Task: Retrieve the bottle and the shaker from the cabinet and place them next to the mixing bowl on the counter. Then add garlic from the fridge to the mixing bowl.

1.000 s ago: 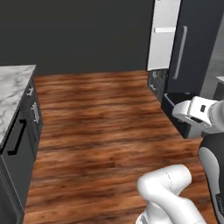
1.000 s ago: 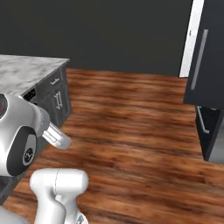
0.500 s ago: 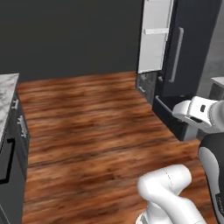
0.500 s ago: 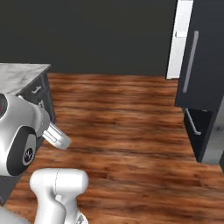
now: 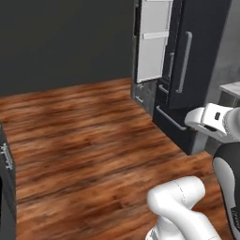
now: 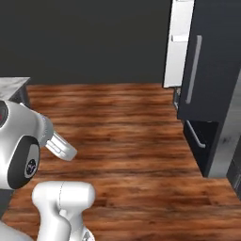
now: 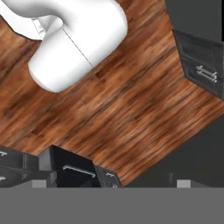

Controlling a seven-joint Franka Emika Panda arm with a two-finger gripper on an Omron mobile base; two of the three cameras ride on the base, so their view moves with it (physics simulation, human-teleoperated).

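Wooden floor (image 5: 84, 140), fridge (image 5: 187, 79) nearer than before

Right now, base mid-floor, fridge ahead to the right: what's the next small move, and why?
Probably keep driving the base toward the fridge. Its doors stand ajar, white door racks showing, but wood floor lies between it and the base. No garlic is visible from here.

The fridge (image 5: 197, 70) is black with white door racks (image 5: 152, 40), above a striped reddish-brown wood floor (image 5: 84, 140).

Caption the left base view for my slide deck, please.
Robot base faces the dark wall, the black fridge to the right, both doors open, across a wooden floor.
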